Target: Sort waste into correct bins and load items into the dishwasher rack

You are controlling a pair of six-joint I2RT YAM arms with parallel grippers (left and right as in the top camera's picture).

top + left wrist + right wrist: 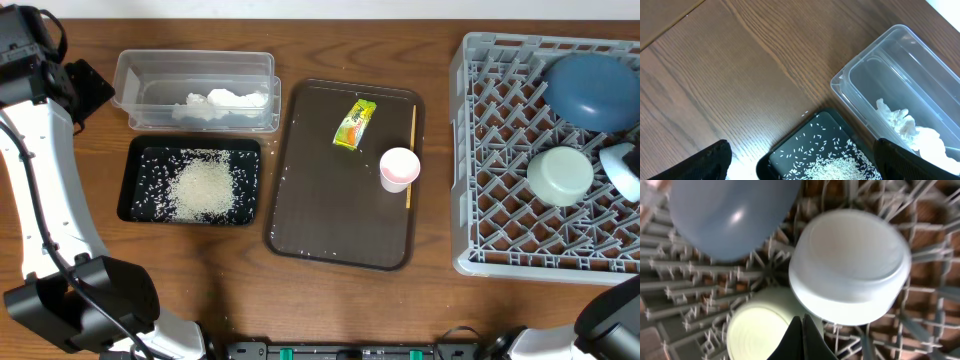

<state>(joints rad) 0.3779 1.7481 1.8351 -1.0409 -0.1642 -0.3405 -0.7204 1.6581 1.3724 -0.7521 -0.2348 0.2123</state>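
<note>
**A:** How do the hands stand?

**B:** The right hand (802,337) is pinched fully shut on nothing. It hangs over the dishwasher rack (480,200), above the light blue bowl. The light blue bowl (850,265) sits bottom up just beside the mint green one, and the dark blue plate (735,215) lies a little further off. The left hand (807,162) is spread wide and empty. The black tray (800,142) of rice (840,167) shows between its fingers, and the clear tub (890,60) with the tissue (910,127) is just off to its right.

**A:** What is not yet sorted?

**B:** Three things, all well to the left of the right hand and outside the rack, on the brown serving tray (320,200): the cup (400,168), the stick (411,140) and the wrapper (355,123).

**A:** How will they handle?

**B:** The cup looks small, light and stiff, and is likely smooth, so I'd pinch across its wall near the rim. It seems to stand mouth up, though I can't be sure. The stick is thin and rigid and lies flat, which makes it awkward to pinch. Its long axis runs straight away from the robot, close beside the cup, so I'd set the fingers across its middle. The wrapper is feather-light and probably crinkly. It lies slanted, with its far end leaning right, and any spot on it will serve.
</note>
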